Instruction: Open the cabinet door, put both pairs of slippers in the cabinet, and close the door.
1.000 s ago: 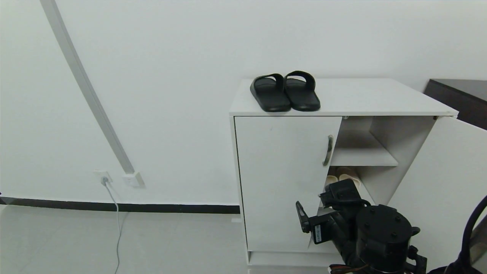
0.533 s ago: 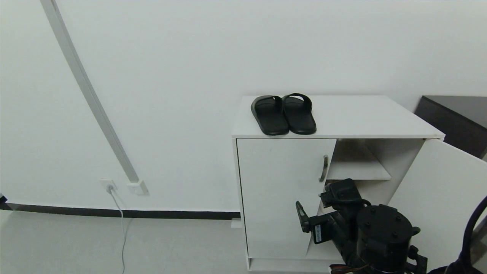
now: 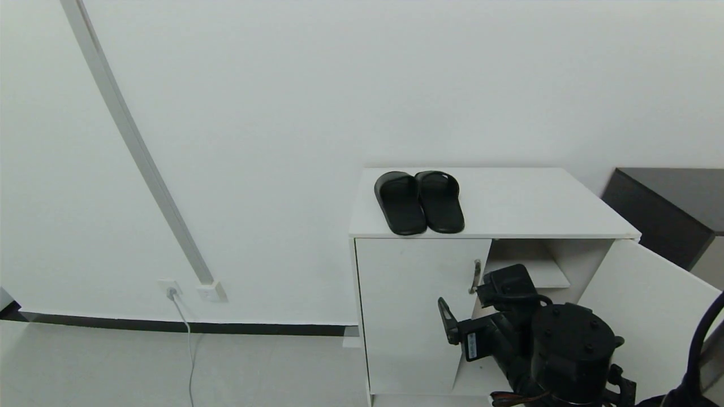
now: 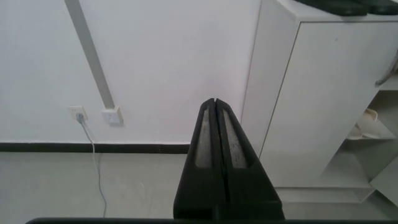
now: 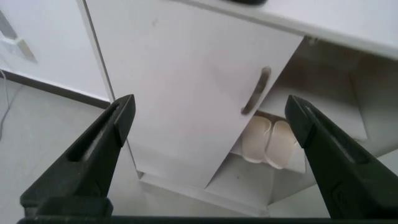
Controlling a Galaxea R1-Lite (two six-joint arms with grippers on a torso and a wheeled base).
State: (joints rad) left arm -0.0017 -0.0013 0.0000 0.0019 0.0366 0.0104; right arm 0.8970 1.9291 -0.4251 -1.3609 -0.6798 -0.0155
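- A plain white wall (image 3: 350,79) filled the room behind, and a pale grey floor (image 3: 113,367) met it along a dark skirting strip (image 3: 169,325).
- A grey cable duct (image 3: 136,147) ran slantwise down the wall to a wall box beside a socket (image 3: 168,288), from which a thin cable (image 3: 189,350) hung to the floor.
- A piece of dark furniture (image 3: 667,209) stood by the wall, just beyond the cabinet on the robot's right.
- The white cabinet (image 3: 509,209) stood against the wall, its left door (image 3: 413,311) closed, with a metal handle (image 3: 475,277) at the door's inner edge.
- Its right door (image 3: 645,316) was swung wide open, showing an inner shelf (image 3: 531,274).
- The black slippers (image 3: 418,202) lay side by side and touching on the cabinet top, above the closed door (near the front edge).
- The pale slippers (image 5: 270,143) sat together inside on a lower shelf, seemingly partly behind the edge of the closed door.
- The right arm (image 3: 565,350) stood in front of the open compartment in the head view and hid its lower part.
- The right gripper (image 5: 210,106) hung before the cabinet front with its fingers (image 5: 99,149) spread wide, gripping nothing.
- The left gripper (image 4: 214,106) was off to the cabinet's closed side, its fingers (image 4: 204,143) pressed flat together with nothing between them.
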